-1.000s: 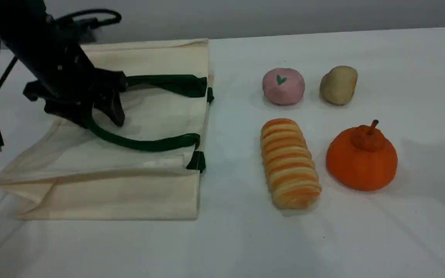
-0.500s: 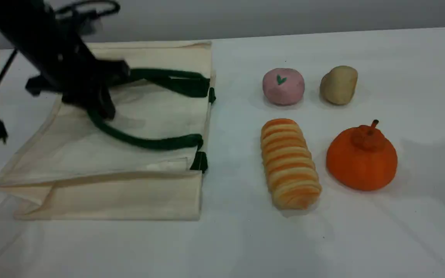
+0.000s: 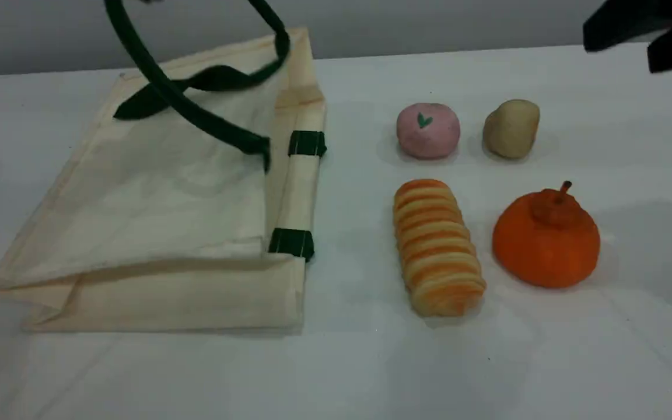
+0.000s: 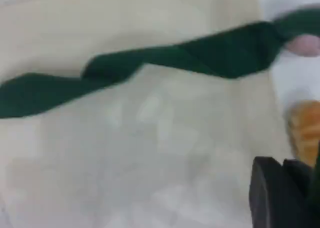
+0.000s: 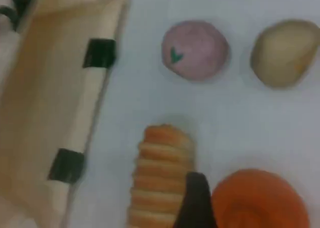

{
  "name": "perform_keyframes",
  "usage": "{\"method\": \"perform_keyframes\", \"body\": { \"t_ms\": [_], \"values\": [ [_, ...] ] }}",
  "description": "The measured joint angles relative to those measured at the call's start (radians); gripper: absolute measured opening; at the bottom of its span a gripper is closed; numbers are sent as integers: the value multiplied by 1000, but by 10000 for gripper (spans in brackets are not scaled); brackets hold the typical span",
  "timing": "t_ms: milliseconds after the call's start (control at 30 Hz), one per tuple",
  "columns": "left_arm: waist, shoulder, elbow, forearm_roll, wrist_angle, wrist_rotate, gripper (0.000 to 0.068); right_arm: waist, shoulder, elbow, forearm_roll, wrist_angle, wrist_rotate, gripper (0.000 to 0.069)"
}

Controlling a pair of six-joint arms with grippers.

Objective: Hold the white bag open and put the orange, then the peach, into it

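Change: the left claw [image 4: 280, 198] has gone from spread over the green handle [image 3: 196, 114] to pressed together, and the handle now rises out past the scene view's top edge; whether the claw pinches the handle cannot be seen.
Meaning: the white bag [image 3: 155, 198] has its upper layer lifted at the mouth, so the holding-open step looks under way.
Right claw: the right claw [image 3: 642, 35] has entered at 2 o'clock, jaws spread, holding nothing.
Orange: the orange [image 3: 546, 239] sits on the bench [image 3: 371, 361] at 4 o'clock, untouched.
Peach: the peach [image 3: 427, 130] sits at 1 o'clock, beside a beige lump [image 3: 511, 128].
Room: a striped roll [image 3: 438, 245] lies between orange and bag mouth; bare bench lies around the orange for a descent.
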Motion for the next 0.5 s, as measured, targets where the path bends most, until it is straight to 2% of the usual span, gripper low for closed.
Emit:
{"method": "perform_keyframes", "body": {
  "t_ms": [167,500],
  "values": [
    [0,-105,0,-40,59,1,48,0,51,0,4,-8,-12,515],
    [0,-253,0,-24,119,10,48,0,79,0,78,16,-97,515]
  ]
}}
